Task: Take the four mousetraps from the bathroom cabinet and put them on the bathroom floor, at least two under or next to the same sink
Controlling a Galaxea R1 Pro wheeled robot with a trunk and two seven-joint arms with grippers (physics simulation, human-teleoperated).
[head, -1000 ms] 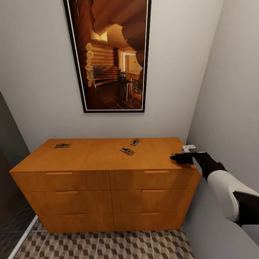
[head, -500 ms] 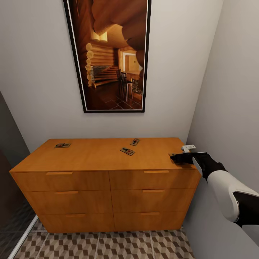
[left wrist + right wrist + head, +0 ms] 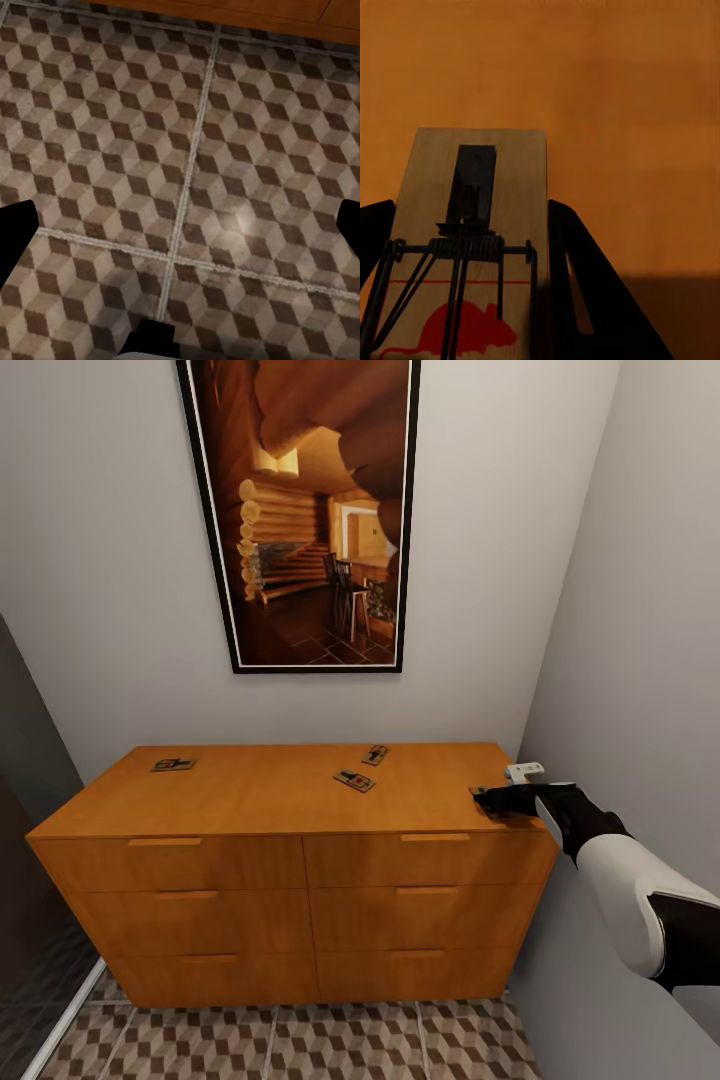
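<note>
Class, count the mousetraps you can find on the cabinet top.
4. One near the back left corner, two right of centre, and one between the right pincer's fingers at the right end.

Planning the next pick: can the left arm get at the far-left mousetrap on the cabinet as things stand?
Probably not without repositioning: the left gripper hangs low over the bathroom floor, while that mousetrap lies atop the cabinet, unobstructed.
</note>
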